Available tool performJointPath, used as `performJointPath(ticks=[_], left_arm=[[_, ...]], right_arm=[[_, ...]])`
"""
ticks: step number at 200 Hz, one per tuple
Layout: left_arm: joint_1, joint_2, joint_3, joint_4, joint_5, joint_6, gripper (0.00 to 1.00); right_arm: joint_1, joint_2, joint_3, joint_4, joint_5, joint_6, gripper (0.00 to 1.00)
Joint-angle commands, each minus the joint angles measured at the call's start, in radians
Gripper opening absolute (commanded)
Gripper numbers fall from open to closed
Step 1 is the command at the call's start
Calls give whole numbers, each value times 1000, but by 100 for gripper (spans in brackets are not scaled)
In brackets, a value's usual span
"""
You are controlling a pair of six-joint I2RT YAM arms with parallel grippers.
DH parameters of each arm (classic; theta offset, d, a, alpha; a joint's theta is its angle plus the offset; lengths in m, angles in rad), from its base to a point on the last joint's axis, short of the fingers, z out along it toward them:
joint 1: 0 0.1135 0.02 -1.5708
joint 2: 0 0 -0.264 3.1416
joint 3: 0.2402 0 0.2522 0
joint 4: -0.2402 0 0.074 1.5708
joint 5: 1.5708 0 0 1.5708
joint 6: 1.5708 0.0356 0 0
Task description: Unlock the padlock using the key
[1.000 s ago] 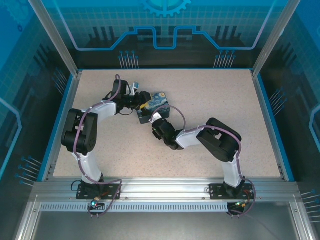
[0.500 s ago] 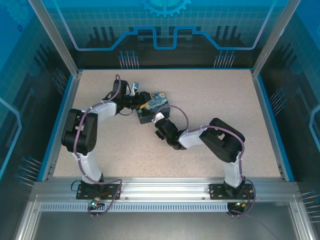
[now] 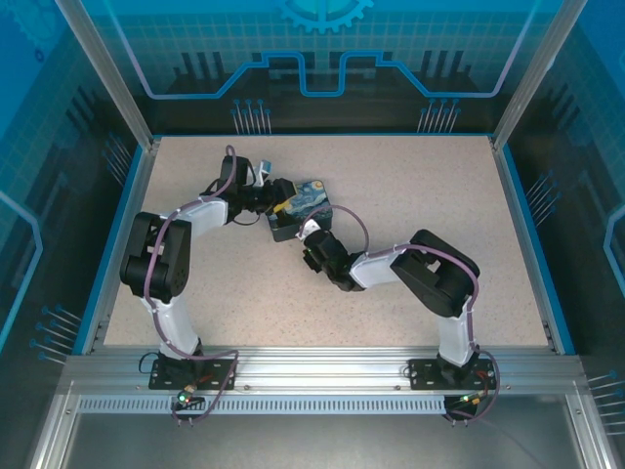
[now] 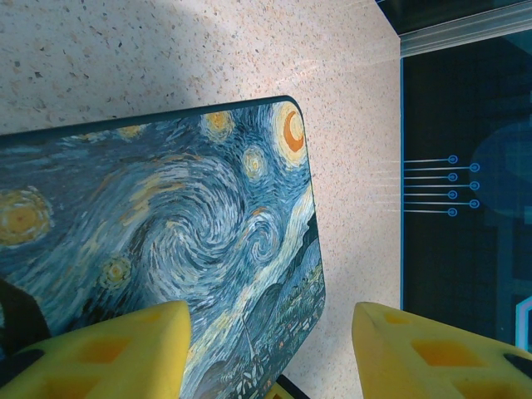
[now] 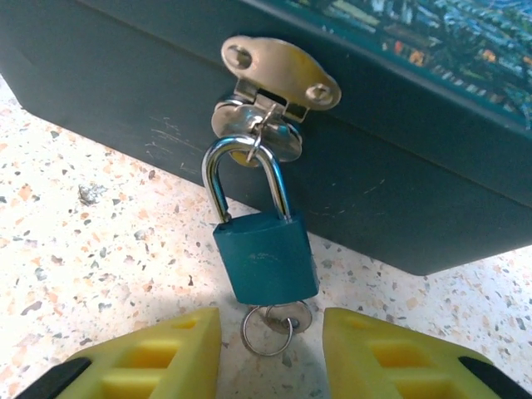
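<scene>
Top external: my left gripper (image 3: 276, 198) sits at the left end of the painted box (image 3: 312, 195); my right gripper (image 3: 307, 234) is at its near side.
Left wrist: jaws parted, clamping nothing; one finger is over the painted box (image 4: 166, 249), the other over the table (image 4: 166, 50).
Right wrist: jaws parted and empty. The padlock (image 5: 264, 266) hangs from the hasp (image 5: 278, 75), just far of my fingertips. The key (image 5: 283, 317) is at its near end, between them.

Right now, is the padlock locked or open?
Locked. Right wrist view: both legs of the shackle sit in the padlock body, looped through the hasp. The key sits in its base.
</scene>
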Motion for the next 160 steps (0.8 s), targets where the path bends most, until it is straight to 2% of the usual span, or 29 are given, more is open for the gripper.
performJointPath(ticks=[1, 53, 87, 160], left_arm=[[-5, 23, -4, -12, 9, -6, 55], [-5, 26, -4, -11, 10, -7, 54], [-5, 26, -2, -11, 9, -8, 54], [-5, 27, -2, -9, 7, -11, 54]], right_arm=[[-30, 0, 36, 12, -68, 6, 37], [-67, 14, 55, 10, -178, -2, 36], [-69, 26, 61, -1, -195, -2, 31], [-69, 15, 36, -1, -193, 5, 8]])
